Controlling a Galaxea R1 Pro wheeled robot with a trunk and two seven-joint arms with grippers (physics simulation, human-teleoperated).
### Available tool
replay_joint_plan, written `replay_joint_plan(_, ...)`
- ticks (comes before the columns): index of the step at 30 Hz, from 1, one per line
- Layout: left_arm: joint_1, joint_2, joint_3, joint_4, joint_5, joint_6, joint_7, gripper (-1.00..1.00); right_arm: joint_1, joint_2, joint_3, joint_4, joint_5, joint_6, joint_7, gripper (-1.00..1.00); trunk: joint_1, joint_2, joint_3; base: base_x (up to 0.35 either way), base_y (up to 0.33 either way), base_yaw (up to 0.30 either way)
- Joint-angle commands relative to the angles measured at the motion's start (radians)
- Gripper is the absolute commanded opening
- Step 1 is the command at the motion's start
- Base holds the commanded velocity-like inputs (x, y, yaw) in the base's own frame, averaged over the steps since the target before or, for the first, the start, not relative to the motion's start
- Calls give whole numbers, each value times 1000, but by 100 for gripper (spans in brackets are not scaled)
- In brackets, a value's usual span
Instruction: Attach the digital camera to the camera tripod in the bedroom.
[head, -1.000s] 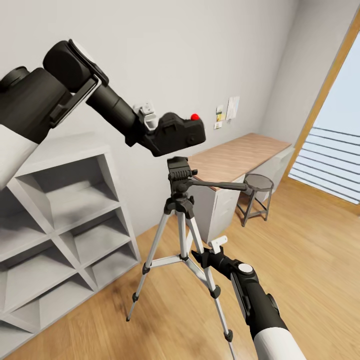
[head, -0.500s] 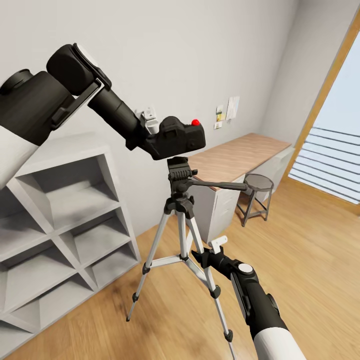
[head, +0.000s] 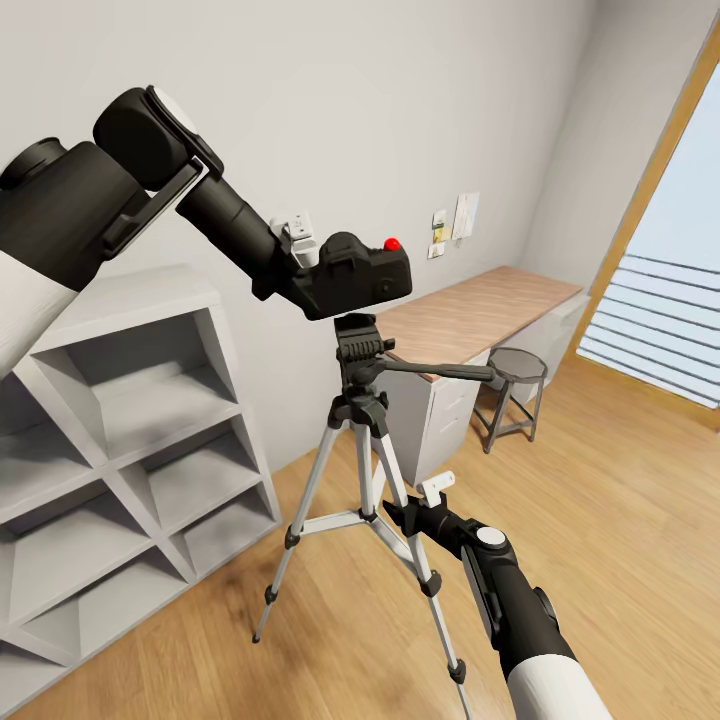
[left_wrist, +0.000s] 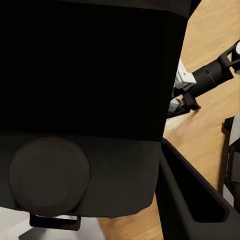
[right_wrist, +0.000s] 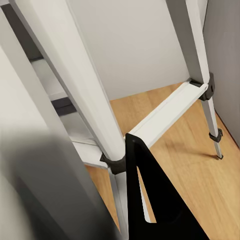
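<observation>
The black digital camera (head: 358, 275), red button on top, hangs right over the black head of the camera tripod (head: 360, 352); whether the two touch I cannot tell. My left gripper (head: 318, 262) is shut on the camera's left end, the white mount on its wrist showing behind it. The left wrist view has the camera's dark body (left_wrist: 85, 70) close up. The tripod's silver legs (head: 310, 490) stand spread on the wood floor, the pan handle (head: 450, 372) pointing right. My right gripper (head: 437, 488) hovers low beside a tripod leg (right_wrist: 75, 80), apparently shut and holding nothing.
White cube shelves (head: 130, 430) stand at the left against the wall. A wooden desk (head: 480, 305) and a round stool (head: 518, 368) are behind the tripod at the right. A window with blinds (head: 650, 335) is at far right. Open floor (head: 620, 520) lies to the right.
My left arm has lowered the camera a little and drawn it in over the tripod head; over the last half second it has barely moved. The right arm has stayed still.
</observation>
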Motion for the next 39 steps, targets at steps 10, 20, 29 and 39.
replay_joint_plan(10, -1, -3, -3, 1, 2, 9, -5, -100, -1, 1, -4, -1, 72, 4, 7, -100, 1, -2, -2, 0, 0, 0)
replay_joint_plan(20, -2, -2, -3, 4, 5, 16, -4, 100, 0, 1, -4, -1, 72, 4, 7, -100, 1, -2, -2, 0, 0, 0)
replay_joint_plan(29, -2, -2, -1, 1, 2, 16, -4, 100, -1, 1, -4, -1, 72, 4, 7, -100, 1, -2, -2, 0, 0, 0)
replay_joint_plan(39, -2, 1, 5, 3, 4, 17, -3, 100, -1, 1, -4, -1, 72, 5, 8, -100, 1, -2, -2, 0, 0, 0)
